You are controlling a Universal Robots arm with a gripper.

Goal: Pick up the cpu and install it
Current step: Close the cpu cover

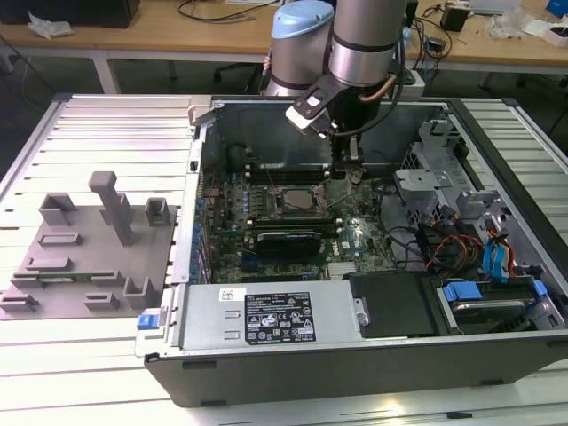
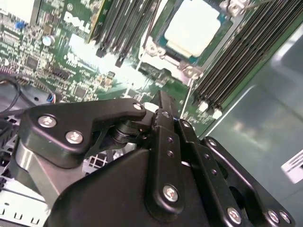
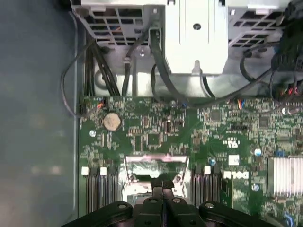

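The cpu (image 1: 299, 201) lies flat in the dark socket frame (image 1: 277, 202) on the green motherboard (image 1: 355, 235) inside the open computer case. In the second wrist view the cpu (image 2: 194, 26) shows its silver-white top, seated within the socket's metal frame. My gripper (image 1: 349, 175) hangs low over the board just to the exterior view's right of the socket, apart from the chip. Its black fingers (image 2: 163, 116) are pressed together with nothing seen between them. In the first wrist view the gripper (image 3: 163, 182) sits right at the edge of the socket frame (image 3: 154, 160).
Memory slots (image 2: 241, 52) flank the socket on both sides. A metal drive cage (image 1: 430, 173) and loose cables (image 1: 444, 248) crowd the case at the exterior view's right. The power supply (image 1: 275, 318) lies along the near side. A grey fixture plate (image 1: 89, 253) rests outside the case.
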